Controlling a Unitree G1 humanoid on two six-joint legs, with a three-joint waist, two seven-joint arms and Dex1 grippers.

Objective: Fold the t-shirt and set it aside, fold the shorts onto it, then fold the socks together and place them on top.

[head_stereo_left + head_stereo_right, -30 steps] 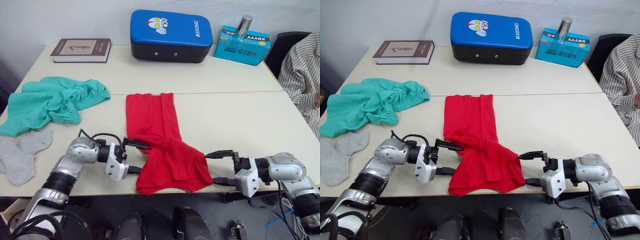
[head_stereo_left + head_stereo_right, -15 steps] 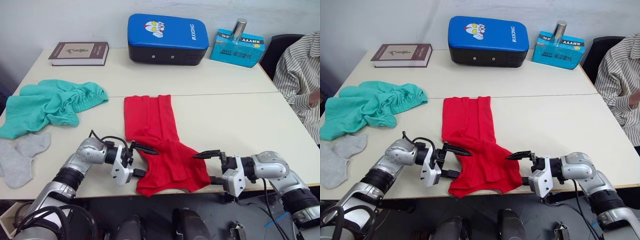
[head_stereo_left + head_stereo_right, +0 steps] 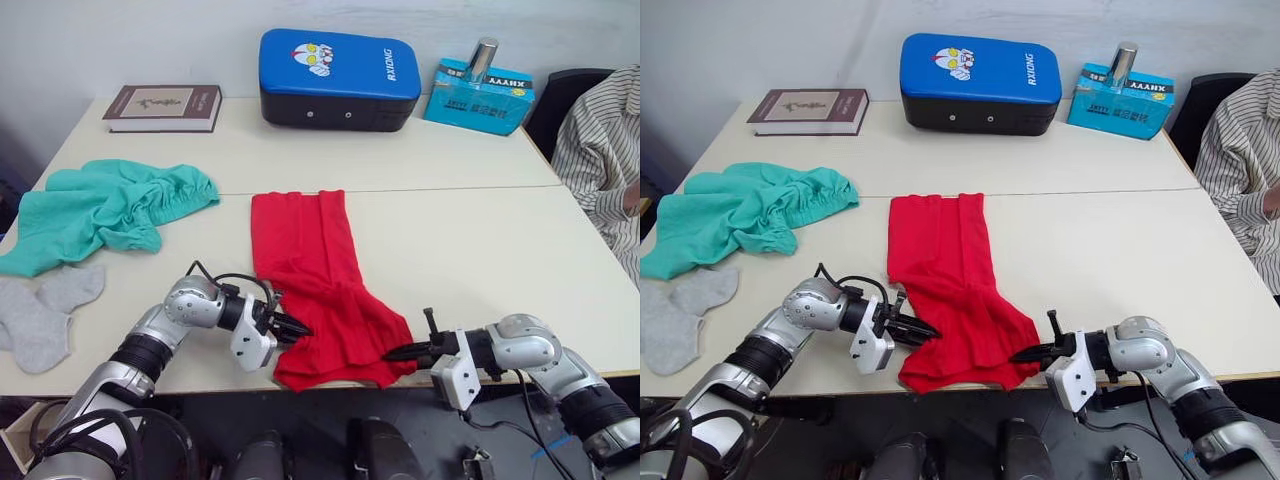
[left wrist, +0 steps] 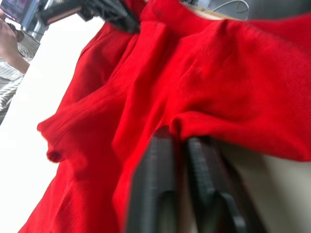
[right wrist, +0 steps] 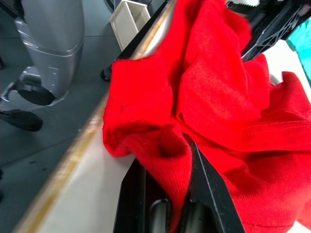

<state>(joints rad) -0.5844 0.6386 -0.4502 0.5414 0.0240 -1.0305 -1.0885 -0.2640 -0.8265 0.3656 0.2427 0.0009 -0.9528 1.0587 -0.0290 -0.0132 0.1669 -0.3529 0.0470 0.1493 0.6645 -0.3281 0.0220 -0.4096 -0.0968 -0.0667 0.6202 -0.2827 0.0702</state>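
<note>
The red t-shirt (image 3: pixel 318 275) lies as a long folded strip in the middle of the table, its near end bunched by the front edge. My left gripper (image 3: pixel 298 329) is shut on the left side of that near end. In the left wrist view a red fold sits pinched between the black fingers (image 4: pixel 154 194). My right gripper (image 3: pixel 393 352) is shut on the right corner of the same end, with cloth caught between its fingers (image 5: pixel 204 187). The teal shorts (image 3: pixel 110 205) lie crumpled at the left. The grey socks (image 3: pixel 40 308) lie flat near the left front corner.
At the back of the table (image 3: pixel 480 230) sit a book (image 3: pixel 160 104), a blue padded case (image 3: pixel 340 65) and a teal box (image 3: pixel 485 95) with a metal can (image 3: pixel 481 55) on it. A person in a striped shirt (image 3: pixel 600 140) sits at the right.
Both grippers stood open beside the t-shirt's near end. They have moved inward and shut on the cloth, left on the left side and right on the right corner.
</note>
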